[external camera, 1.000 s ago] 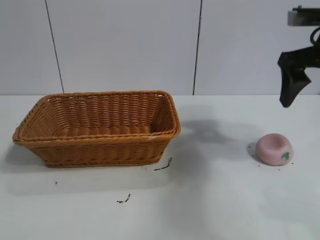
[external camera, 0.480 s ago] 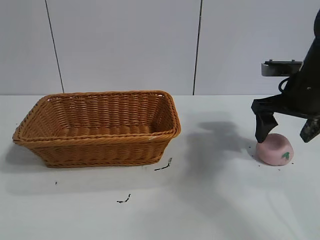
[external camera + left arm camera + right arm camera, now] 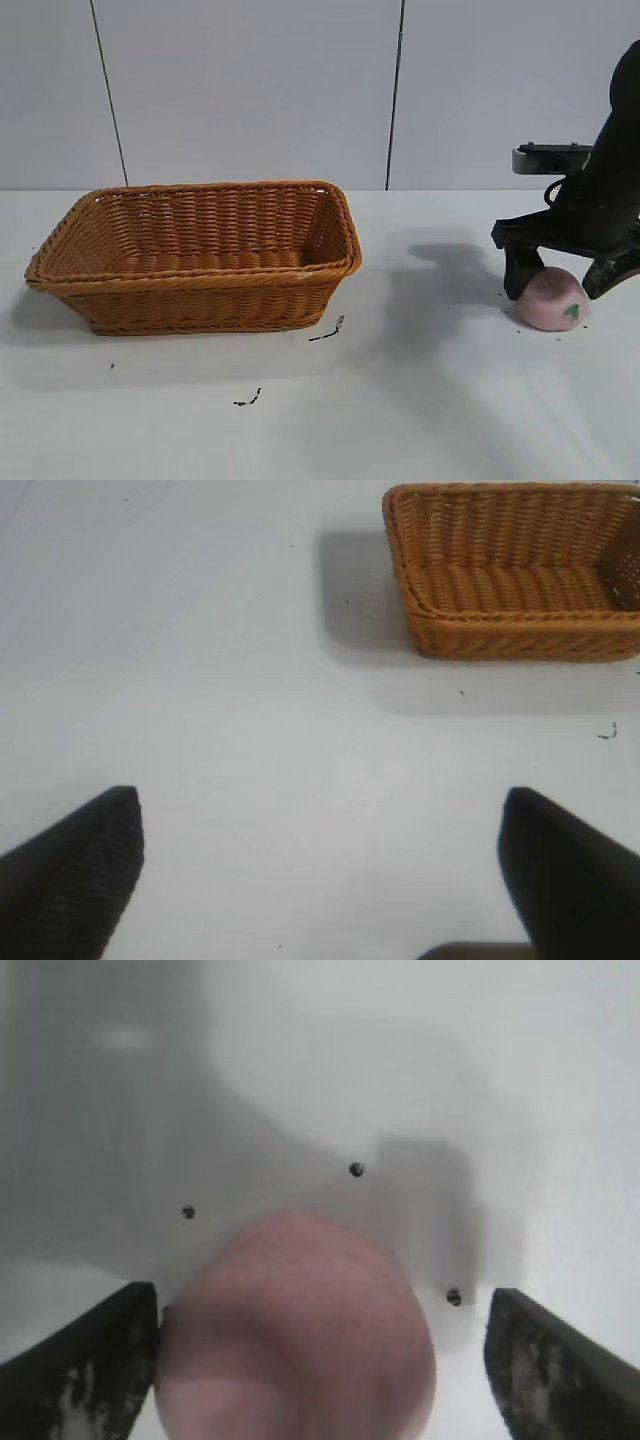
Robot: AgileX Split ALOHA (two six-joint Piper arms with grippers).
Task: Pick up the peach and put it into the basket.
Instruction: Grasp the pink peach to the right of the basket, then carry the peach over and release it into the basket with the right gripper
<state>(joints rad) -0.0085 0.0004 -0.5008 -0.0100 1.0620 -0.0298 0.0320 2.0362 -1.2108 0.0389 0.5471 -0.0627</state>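
Note:
The pale-pink peach (image 3: 551, 299) lies on the white table at the right, its green leaf mark facing the front. My right gripper (image 3: 558, 286) is down over it and stands open, one finger on each side. In the right wrist view the peach (image 3: 295, 1330) fills the space between the fingers of the gripper (image 3: 320, 1305); one finger touches its side and the other stands apart from it. The orange-brown wicker basket (image 3: 200, 290) sits empty at the left. My left gripper (image 3: 320, 810) is open over bare table, with the basket (image 3: 520, 635) farther off.
Small dark scraps (image 3: 327, 332) lie on the table in front of the basket, and dark specks (image 3: 356, 1169) dot the surface round the peach. A pale panelled wall stands behind the table.
My right gripper has come down from the upper right and now straddles the peach. The peach and the basket have stayed in place.

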